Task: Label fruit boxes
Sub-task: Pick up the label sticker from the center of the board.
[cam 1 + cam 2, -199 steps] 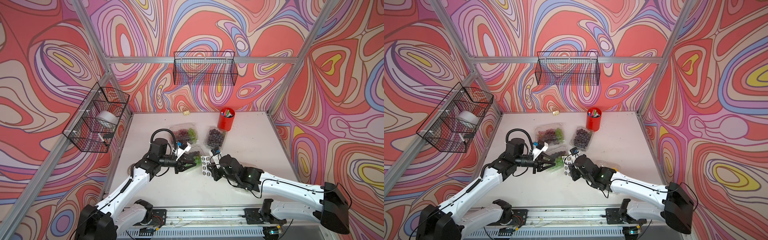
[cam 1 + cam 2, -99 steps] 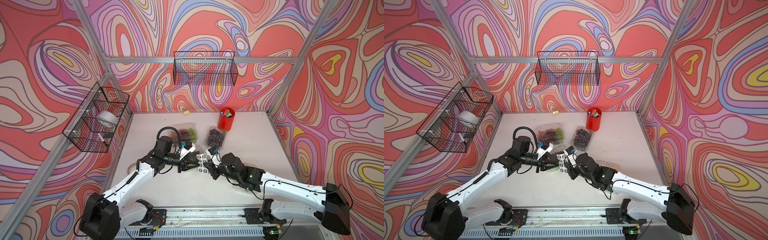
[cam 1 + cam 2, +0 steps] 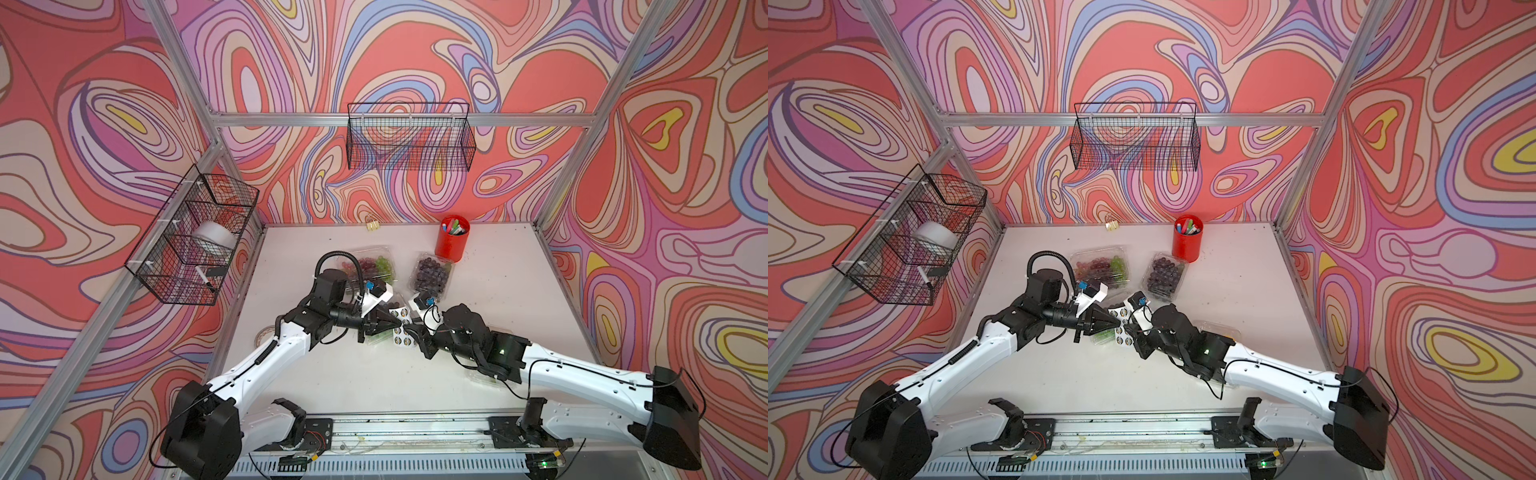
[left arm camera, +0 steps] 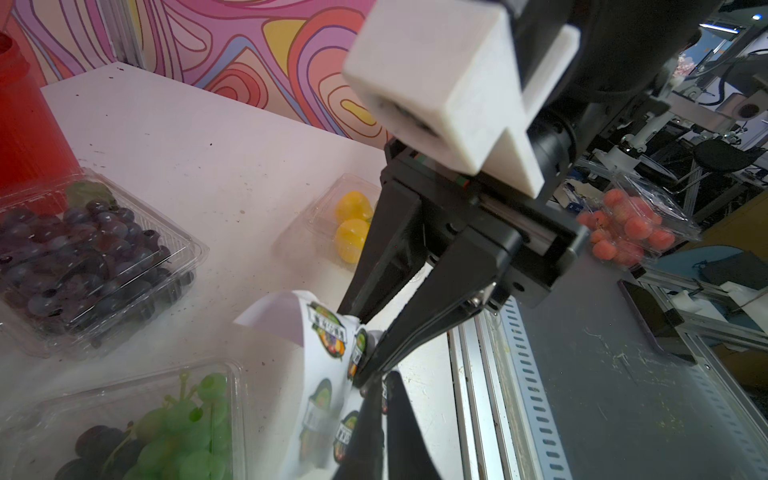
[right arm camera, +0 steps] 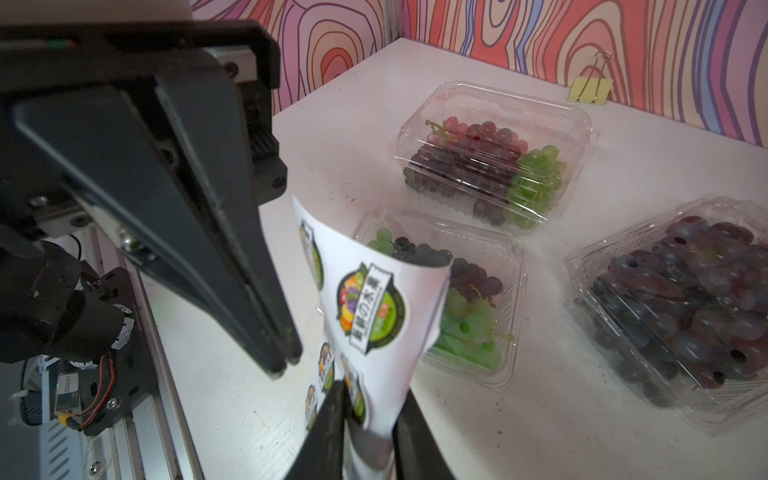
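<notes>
My right gripper (image 5: 370, 399) (image 3: 411, 332) is shut on the lower end of a white sticker sheet (image 5: 374, 299) (image 4: 307, 353), which stands curled above the table. My left gripper (image 4: 380, 380) (image 3: 398, 323) is shut at the sheet's edge, and a sliver of a sticker shows between its fingers. Just under both grippers lies a box of green and dark grapes (image 5: 465, 307) (image 4: 166, 432). Behind it are a box of red and green grapes (image 3: 370, 266) (image 5: 490, 166) and a box of purple grapes (image 3: 430, 274) (image 4: 83, 257). The box with two yellow fruits (image 4: 351, 224) (image 3: 1219, 328) sits beneath my right arm.
A red pen cup (image 3: 453, 243) stands at the back right, and a yellow binder clip (image 3: 372, 225) lies against the back wall. Wire baskets hang on the back wall (image 3: 409, 137) and the left wall (image 3: 195, 245). A tape roll (image 3: 264, 334) lies by the table's left edge.
My left gripper has moved right to the sticker sheet and shut there. My right gripper has raised the sheet slightly toward it and kept its hold.
</notes>
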Motion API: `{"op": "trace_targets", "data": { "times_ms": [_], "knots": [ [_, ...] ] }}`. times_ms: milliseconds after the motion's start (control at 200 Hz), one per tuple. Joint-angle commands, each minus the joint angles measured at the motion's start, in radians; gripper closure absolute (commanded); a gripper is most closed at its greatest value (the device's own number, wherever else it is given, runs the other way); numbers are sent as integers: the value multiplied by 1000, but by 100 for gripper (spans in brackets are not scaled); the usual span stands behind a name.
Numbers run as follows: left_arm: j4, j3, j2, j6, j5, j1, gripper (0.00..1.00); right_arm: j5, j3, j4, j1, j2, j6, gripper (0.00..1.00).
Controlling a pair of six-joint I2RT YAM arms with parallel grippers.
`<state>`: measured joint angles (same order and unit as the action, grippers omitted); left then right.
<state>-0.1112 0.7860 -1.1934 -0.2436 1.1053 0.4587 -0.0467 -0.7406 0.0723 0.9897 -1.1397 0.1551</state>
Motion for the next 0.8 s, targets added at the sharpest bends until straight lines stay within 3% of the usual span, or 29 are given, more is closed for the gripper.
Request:
{"op": "trace_targets", "data": {
  "times_ms": [0, 270, 491, 796],
  "knots": [
    [-10, 32, -2, -59, 50, 5, 100, 10, -27, -16, 3, -2, -24, 78],
    [-127, 58, 17, -178, 53, 5, 100, 5, -25, -12, 4, 11, -40, 78],
    [-105, 34, 85, -221, -40, 5, 100, -21, -7, 1, 3, 50, -52, 78],
    [-7, -66, 256, -314, -146, 5, 100, -22, 76, -57, 4, 194, -243, 82]
  ]
}}
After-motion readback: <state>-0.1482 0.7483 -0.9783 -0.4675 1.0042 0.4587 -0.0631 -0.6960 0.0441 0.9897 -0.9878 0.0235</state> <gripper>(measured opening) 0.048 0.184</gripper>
